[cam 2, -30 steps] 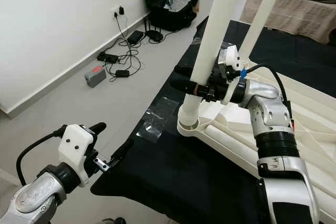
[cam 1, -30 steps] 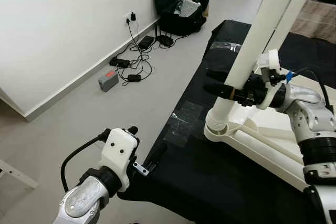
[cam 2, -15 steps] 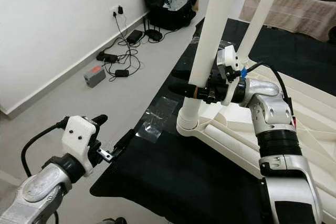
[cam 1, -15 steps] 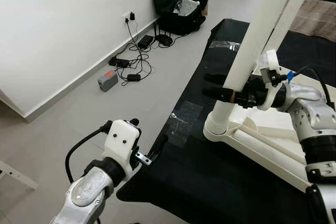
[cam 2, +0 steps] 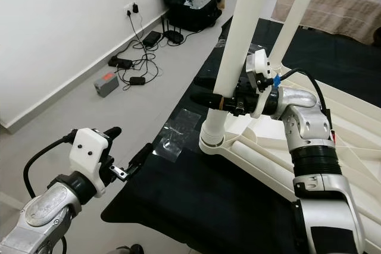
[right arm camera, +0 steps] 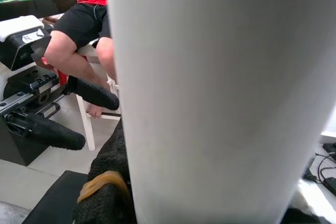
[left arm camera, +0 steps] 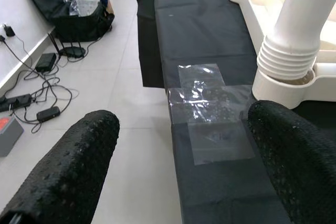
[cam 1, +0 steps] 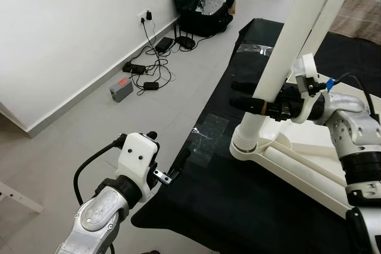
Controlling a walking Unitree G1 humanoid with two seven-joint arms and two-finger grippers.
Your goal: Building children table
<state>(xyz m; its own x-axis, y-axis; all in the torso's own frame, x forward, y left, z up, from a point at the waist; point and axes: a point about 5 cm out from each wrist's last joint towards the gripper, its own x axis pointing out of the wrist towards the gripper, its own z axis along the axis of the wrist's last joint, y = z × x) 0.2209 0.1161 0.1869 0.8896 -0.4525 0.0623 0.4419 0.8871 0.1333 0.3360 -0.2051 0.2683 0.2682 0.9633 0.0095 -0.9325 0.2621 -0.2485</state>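
A: Where is the table?

B: The white table (cam 2: 333, 165) lies upside down on the black-covered desk (cam 2: 196, 200), and its legs point up. The near leg (cam 1: 280, 63) stands in its ribbed socket (cam 1: 245, 141) at the corner of the frame, and a second leg (cam 1: 327, 13) rises behind it.

A: And the right claw (cam 2: 209, 100)?

B: It is clamped on the near leg a little above the socket, one black finger on each side of the tube. In the right wrist view the leg (right arm camera: 226, 98) stands right before the camera, with a finger (right arm camera: 105, 182) pressed to it.

A: The left claw (cam 1: 178, 165)?

B: It hangs at the desk's near edge, beside the clear tape (left arm camera: 210, 103) stuck on the black cloth. Its fingers (left arm camera: 68, 166) are spread wide and hold nothing, well apart from the leg.

A: Anything else around?

B: On the grey floor by the wall lie cables (cam 1: 149, 69) and a small grey box (cam 1: 121, 88), with an open black bag (cam 1: 199, 4) further back. A seated person (right arm camera: 84, 30) in a red shirt shows in the right wrist view.
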